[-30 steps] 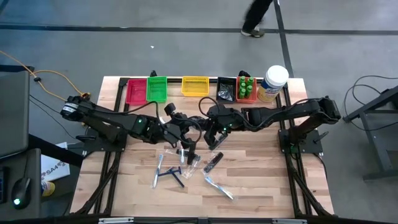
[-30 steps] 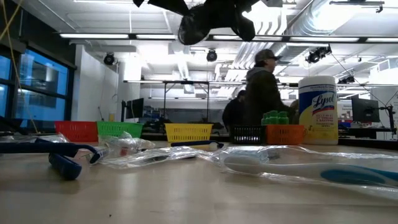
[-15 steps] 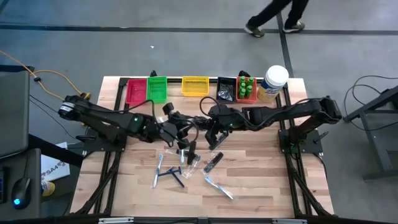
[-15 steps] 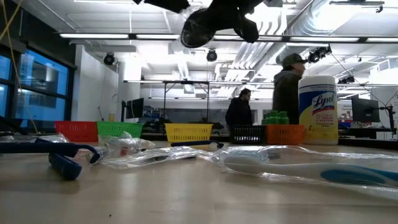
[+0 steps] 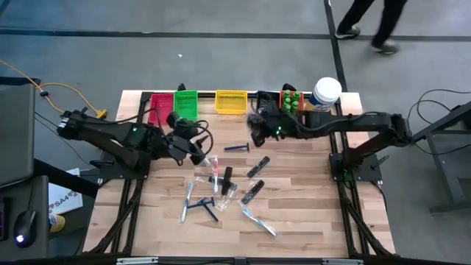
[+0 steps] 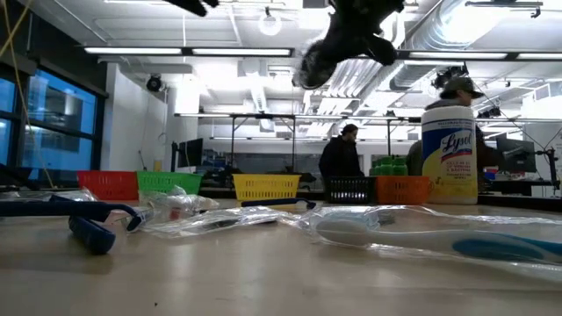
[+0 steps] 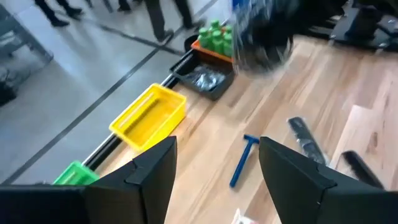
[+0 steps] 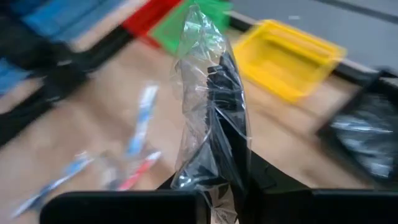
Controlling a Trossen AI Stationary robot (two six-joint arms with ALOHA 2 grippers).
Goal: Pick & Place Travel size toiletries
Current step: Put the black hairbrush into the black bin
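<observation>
Along the far edge of the light wooden plank counter (image 5: 309,213) there's a row of small mesh bins: red (image 5: 160,108), green (image 5: 185,105), yellow (image 5: 231,101), black (image 5: 268,104), then orange (image 5: 292,109). The big white jar with a yellow label (image 5: 322,98) stands upright just beside the orange bin. Someone in dark trousers (image 5: 372,22) is walking across the grey floor beyond.

Bins (image 5: 230,101) line the counter's (image 5: 309,206) far edge, a jar (image 5: 324,96) at their right end. Toiletries (image 5: 221,188) lie scattered mid-counter before them.
</observation>
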